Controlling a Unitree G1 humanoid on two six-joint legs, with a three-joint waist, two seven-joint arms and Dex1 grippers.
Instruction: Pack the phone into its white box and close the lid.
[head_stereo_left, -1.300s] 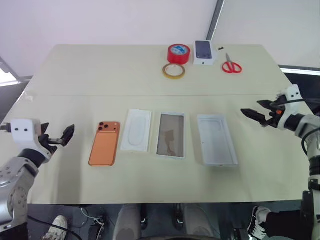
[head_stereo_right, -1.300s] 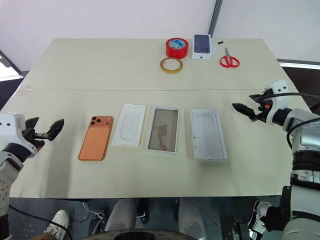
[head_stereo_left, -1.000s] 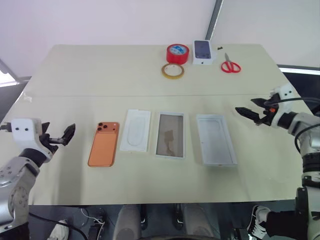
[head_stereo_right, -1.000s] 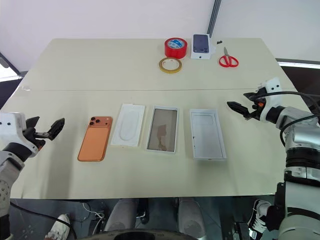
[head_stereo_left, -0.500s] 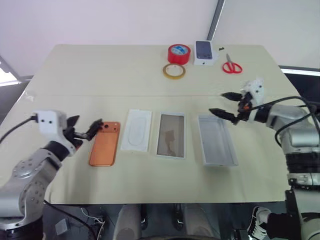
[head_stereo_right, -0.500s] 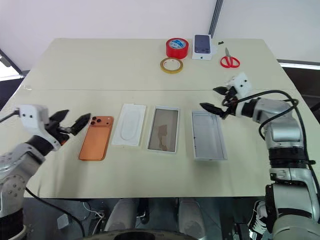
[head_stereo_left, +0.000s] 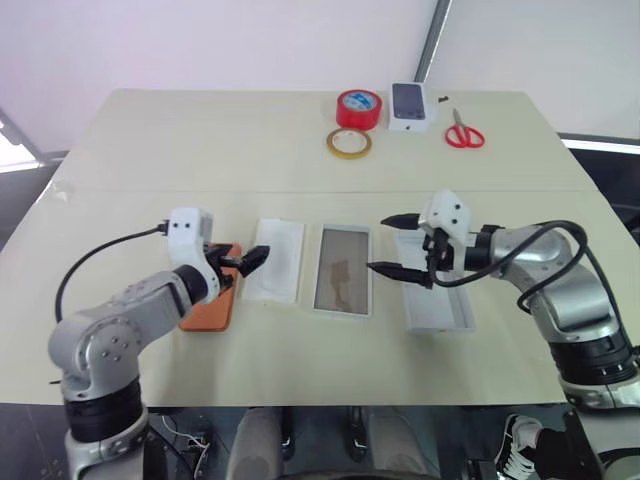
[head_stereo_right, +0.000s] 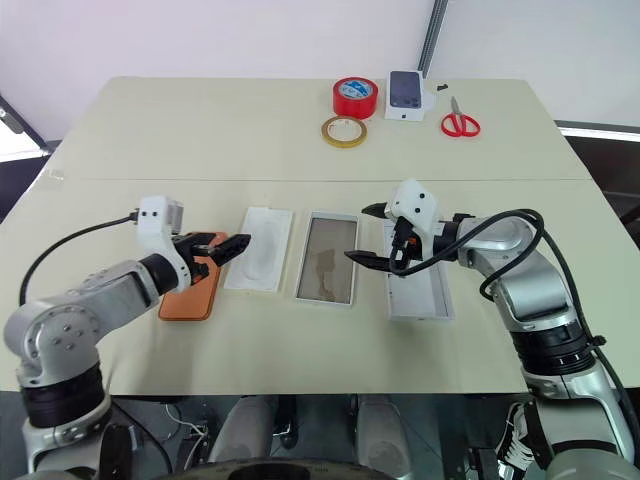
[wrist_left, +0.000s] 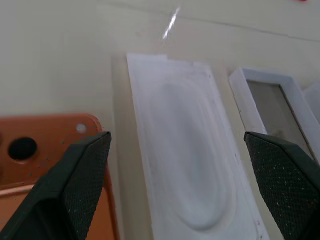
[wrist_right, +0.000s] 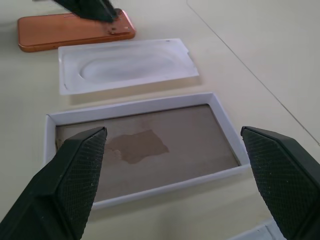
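The orange phone (head_stereo_left: 205, 310) lies face down at the left of a row on the table. To its right lie a thin white insert (head_stereo_left: 275, 262), the white box (head_stereo_left: 342, 270) with a brownish floor, and the lid (head_stereo_left: 440, 305) with its white inside up. My left gripper (head_stereo_left: 238, 262) hovers open over the phone's camera end and the insert's near edge. My right gripper (head_stereo_left: 392, 243) is open above the gap between box and lid, empty. The right wrist view looks over the box's rim (wrist_right: 135, 107) towards the phone (wrist_right: 70, 30).
At the table's far edge stand a red tape roll (head_stereo_left: 358, 105), a yellowish tape ring (head_stereo_left: 347, 142), a small white box picturing a dark phone (head_stereo_left: 407, 105) and red scissors (head_stereo_left: 462, 130). Bare tabletop lies between them and the row.
Both arms have swung inward from the table's sides. The left gripper came right over the phone's top end; the right gripper came left over the lid's edge. Nothing was picked up.
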